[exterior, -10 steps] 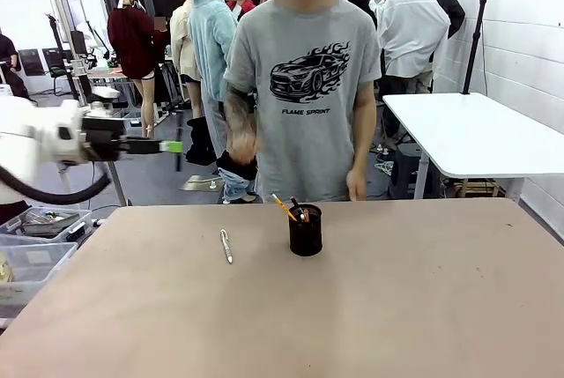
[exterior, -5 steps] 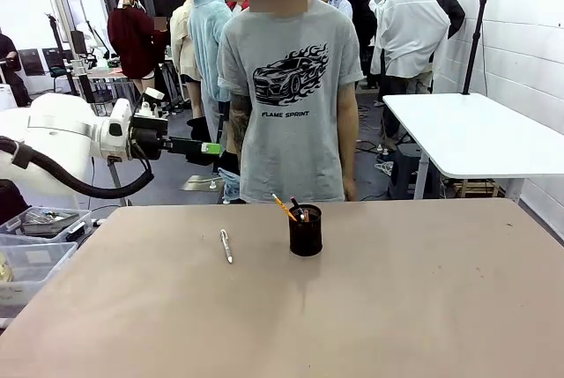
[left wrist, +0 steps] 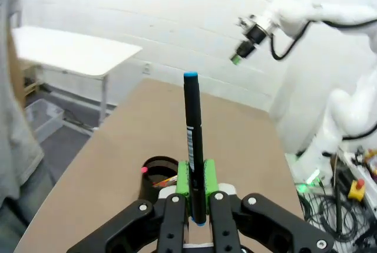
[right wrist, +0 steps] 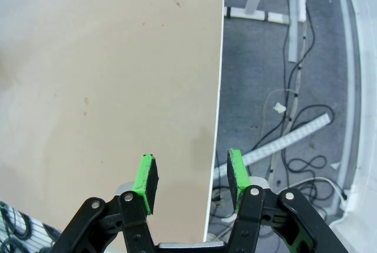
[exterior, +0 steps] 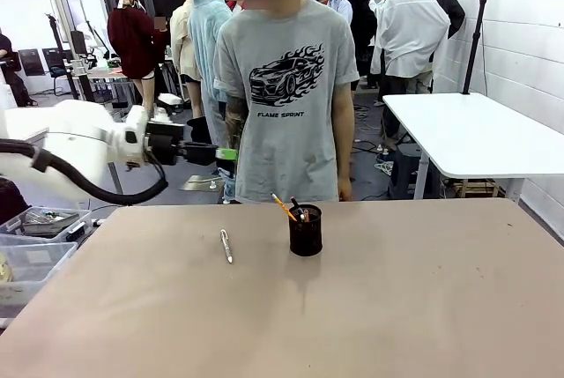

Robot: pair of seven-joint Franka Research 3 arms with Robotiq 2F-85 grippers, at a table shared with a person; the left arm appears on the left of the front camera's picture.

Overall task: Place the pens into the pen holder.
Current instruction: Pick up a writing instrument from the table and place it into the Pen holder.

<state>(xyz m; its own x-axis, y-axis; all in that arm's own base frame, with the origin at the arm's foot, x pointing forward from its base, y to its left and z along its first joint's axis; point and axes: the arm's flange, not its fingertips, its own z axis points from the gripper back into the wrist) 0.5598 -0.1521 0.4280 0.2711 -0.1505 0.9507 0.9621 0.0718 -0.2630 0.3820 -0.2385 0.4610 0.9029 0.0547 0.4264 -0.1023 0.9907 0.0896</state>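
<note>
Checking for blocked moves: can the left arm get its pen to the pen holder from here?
Probably yes. The left gripper, jaws shut on the teal-tipped pen, hangs above the table's far-left edge; nothing stands between it and the pen holder, whose top looks partly free.

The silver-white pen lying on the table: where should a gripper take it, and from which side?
Probably grip the slim silver-white pen around mid-barrel, coming straight down from above with the jaws closing across its width. It lies flat on the brown table, with bare space either side, apart from the black mesh pen holder.
</note>
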